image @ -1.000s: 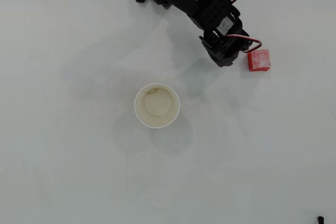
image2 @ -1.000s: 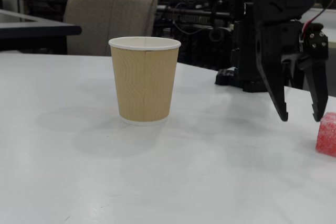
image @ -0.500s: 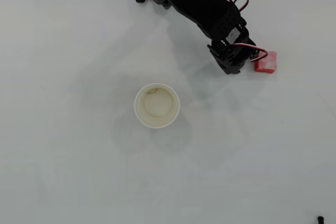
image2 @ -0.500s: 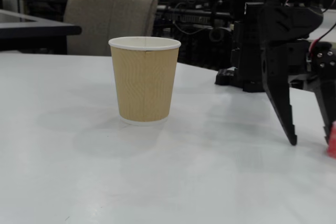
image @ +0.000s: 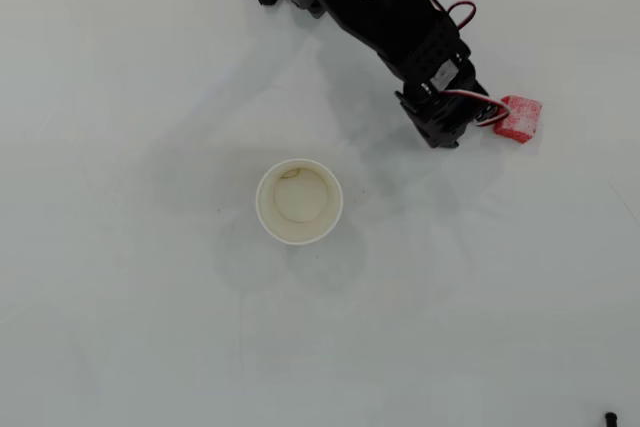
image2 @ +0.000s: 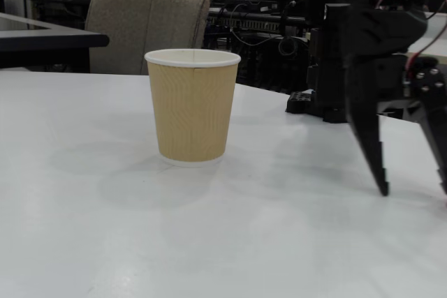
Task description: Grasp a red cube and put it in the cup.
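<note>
Red cube [image: 520, 119]: lies on the table [image: 120, 327], right of the arm in the overhead view, well apart from the cup; out of frame in the fixed view.
Change: over the last second the cube has slid rightward and turned askew in the overhead view, while the arm followed it. In the fixed view it has gone off the right edge.
Meaning: judged a nudge, not a grasp; the cube is being pushed away, further from the cup, and the approach likely needs re-centring.
Gripper [image2: 412, 190]: fingers spread apart, tips low at the table, nothing between them in the fixed view. The overhead view shows the arm's end just beside the cube's left face; contact cannot be confirmed.
Cup [image: 299, 201]: upright, empty, mid-table, unmoved.
Task status: cube not yet held.
Writing: no brand, label or lettering legible on cup, cube or arm.
</note>
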`<state>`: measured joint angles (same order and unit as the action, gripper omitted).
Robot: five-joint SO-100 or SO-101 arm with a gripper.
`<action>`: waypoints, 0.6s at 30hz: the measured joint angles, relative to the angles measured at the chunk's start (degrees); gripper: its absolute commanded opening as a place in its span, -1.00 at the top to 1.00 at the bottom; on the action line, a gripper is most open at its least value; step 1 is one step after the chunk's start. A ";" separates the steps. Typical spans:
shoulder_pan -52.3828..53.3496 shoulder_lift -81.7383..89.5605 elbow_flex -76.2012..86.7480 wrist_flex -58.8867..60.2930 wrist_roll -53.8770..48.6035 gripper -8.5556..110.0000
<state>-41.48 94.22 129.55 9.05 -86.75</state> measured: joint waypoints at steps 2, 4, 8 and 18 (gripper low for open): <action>0.97 0.00 0.00 -0.44 0.00 0.50; 1.41 0.00 0.00 -0.53 -0.44 0.48; 2.11 0.00 0.00 -0.53 -0.88 0.48; -2.55 2.02 1.05 -0.53 -0.88 0.48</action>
<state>-44.03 96.24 130.61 8.53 -87.63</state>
